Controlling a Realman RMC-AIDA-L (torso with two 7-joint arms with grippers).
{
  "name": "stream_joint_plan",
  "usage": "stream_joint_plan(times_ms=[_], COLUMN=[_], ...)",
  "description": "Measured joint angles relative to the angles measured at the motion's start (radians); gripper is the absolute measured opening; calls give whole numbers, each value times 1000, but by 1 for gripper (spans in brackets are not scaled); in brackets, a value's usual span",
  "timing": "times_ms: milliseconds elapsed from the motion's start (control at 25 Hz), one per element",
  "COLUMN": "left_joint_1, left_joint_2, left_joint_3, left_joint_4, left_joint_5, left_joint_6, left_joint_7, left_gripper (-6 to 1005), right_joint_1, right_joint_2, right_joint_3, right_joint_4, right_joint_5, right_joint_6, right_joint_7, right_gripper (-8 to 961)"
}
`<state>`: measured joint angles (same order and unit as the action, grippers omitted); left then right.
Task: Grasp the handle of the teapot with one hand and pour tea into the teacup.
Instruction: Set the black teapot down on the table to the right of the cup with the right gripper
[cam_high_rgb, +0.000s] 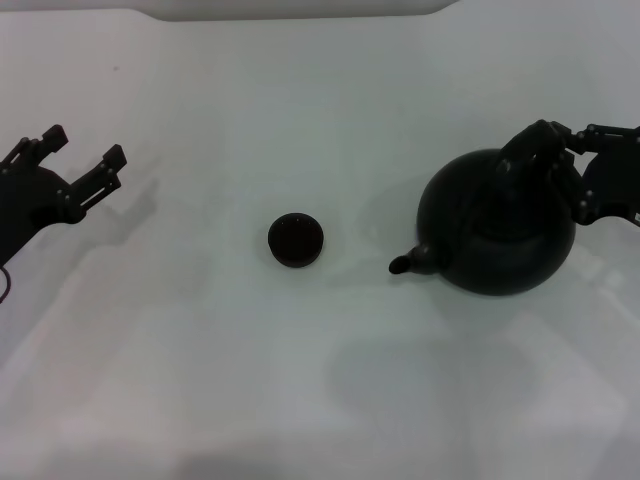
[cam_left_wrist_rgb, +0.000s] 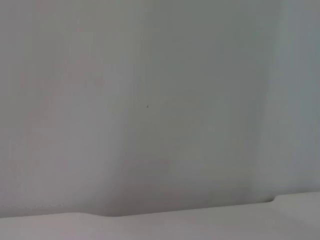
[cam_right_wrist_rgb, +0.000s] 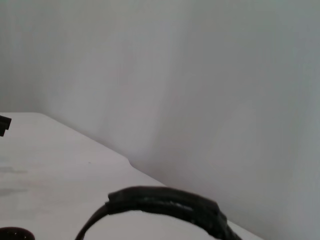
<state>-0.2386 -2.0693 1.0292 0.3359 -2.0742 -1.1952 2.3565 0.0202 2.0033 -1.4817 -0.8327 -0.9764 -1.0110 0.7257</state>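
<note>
Teapot (cam_high_rgb: 497, 232) nearest, on the table's (cam_high_rgb: 300, 400) right side, spout toward teacup (cam_high_rgb: 295, 241), which sits apart at centre. Right gripper (cam_high_rgb: 545, 150) at the handle (cam_high_rgb: 524, 148), seemingly clamped on it; cannot tell for sure. Left gripper (cam_high_rgb: 85, 150) far left, fingers spread, holding nothing.

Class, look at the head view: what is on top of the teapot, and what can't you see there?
The black handle arches over the teapot, and the right gripper is at it. The lid area beneath is too dark to tell. The left gripper sits far away.
</note>
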Motion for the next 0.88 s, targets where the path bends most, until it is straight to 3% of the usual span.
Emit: stream_joint_plan(times_ms=[280,600,880], left_joint_1=[-1,2,2], left_joint_2=[0,-1,-2], left_joint_3=[2,2,2], left_joint_4=[-2,0,1], left_joint_5=[0,0,0], left_joint_6=[-10,-14,-19], left_joint_7=[0,0,0], left_gripper=[861,862,862], right_joint_1=[4,21,21], right_joint_2=[4,1,-3], right_joint_3=[24,26,38], right_joint_4=[7,47,58], right_joint_5=[0,7,2], right_joint_6=[-9,-30,-87], right_joint_7=[2,5,40], right_gripper=[138,314,578])
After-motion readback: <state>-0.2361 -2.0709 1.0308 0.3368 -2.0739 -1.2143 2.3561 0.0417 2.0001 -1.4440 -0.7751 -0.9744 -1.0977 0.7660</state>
